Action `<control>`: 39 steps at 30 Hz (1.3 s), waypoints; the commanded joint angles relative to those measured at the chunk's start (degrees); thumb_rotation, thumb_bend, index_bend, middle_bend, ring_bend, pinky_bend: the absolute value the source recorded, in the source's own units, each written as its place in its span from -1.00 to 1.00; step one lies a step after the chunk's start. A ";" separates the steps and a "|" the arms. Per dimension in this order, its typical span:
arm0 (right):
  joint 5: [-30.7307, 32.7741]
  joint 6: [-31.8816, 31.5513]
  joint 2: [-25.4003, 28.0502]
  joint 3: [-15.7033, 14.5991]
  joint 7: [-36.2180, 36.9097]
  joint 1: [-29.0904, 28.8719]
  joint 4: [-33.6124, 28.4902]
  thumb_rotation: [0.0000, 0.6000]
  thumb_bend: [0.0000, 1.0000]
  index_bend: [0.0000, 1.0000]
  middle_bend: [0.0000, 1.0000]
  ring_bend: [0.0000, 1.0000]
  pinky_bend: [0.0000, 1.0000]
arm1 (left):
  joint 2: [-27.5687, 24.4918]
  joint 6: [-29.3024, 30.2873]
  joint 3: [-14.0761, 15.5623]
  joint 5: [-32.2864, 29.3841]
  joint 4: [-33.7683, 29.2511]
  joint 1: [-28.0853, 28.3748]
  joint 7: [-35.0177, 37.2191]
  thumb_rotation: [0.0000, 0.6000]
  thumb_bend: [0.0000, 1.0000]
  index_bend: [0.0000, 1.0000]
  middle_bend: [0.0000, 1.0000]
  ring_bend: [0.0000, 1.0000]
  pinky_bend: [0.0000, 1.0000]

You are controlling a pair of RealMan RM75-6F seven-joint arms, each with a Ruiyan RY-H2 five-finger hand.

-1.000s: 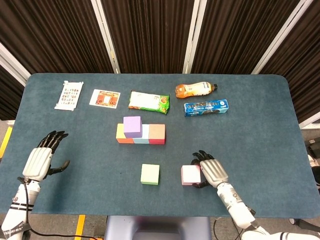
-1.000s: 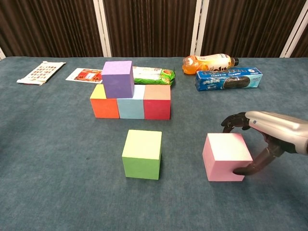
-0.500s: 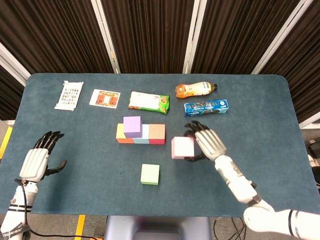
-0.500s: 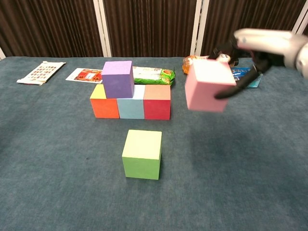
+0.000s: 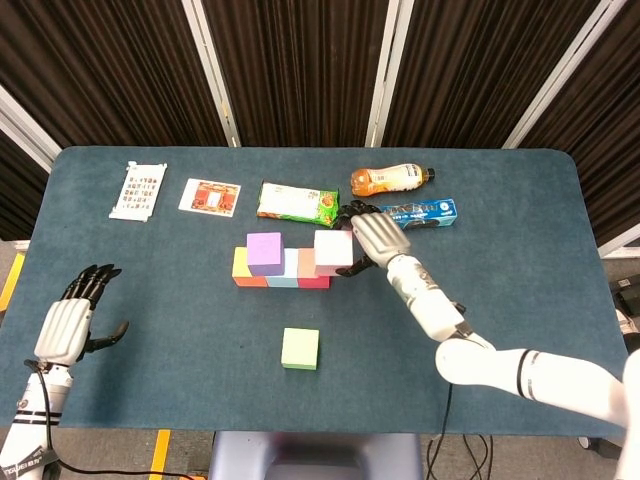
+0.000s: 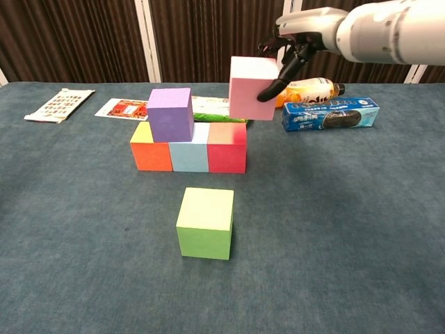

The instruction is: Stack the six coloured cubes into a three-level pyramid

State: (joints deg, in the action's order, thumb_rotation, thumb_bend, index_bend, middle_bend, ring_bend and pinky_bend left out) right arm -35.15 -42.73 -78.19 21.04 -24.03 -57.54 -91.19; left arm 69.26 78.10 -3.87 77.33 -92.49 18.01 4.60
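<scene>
Right hand (image 6: 295, 43) grips one matte pink cube (image 6: 252, 88) above three smooth base cubes (image 6: 189, 147); purple cube (image 6: 170, 113) on top, green cube (image 6: 206, 222) alone; left hand (image 5: 68, 325) spread, empty.

Six coloured cubes are counted: one pink cube (image 6: 253, 88), one purple cube (image 6: 170, 113), one orange cube w/ yellow top (image 6: 151, 147), one light-blue cube (image 6: 190, 148), one red cube w/ tan top (image 6: 227, 148), one light-green cube (image 6: 205, 222). Three are seen in the bottom row, one on top, one held up, one apart. Also counted: one orange drink bottle (image 5: 391, 179), one blue biscuit pack (image 5: 412, 214), one green snack packet (image 5: 298, 201), two flat printed cards, a white one (image 5: 138, 190) & a red-pictured one (image 5: 210, 196). Two robot hands are seen.
</scene>
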 commanded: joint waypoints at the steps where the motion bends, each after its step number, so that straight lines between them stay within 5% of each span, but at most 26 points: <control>1: 4.26 3.34 -4.43 -0.90 -1.21 -5.11 7.33 1.00 -0.46 0.13 -0.48 -0.69 -0.54 | 0.14 -0.13 -0.28 -0.46 0.42 -0.50 0.69 1.00 -0.39 -0.70 -0.82 -0.94 -0.72; 12: 7.61 7.34 -10.29 -2.81 1.57 -10.81 17.18 1.00 -0.46 0.09 -0.48 -0.72 -0.57 | 0.42 -0.98 -0.63 -0.71 0.90 -1.72 1.99 1.00 -0.39 -0.70 -0.82 -0.94 -0.72; 39: 12.85 2.70 -13.38 -6.13 1.15 -15.05 18.56 1.00 -0.45 0.00 -0.51 -0.78 -0.62 | 0.82 -2.51 -1.46 0.66 2.96 -2.82 5.15 1.00 -0.38 -0.70 -0.83 -0.94 -0.72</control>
State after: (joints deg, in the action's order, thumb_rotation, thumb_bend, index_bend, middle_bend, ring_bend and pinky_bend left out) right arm -22.48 -39.81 -91.39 15.00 -22.68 -72.41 -72.67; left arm 70.57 75.73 -5.02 77.92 -89.51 15.01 9.58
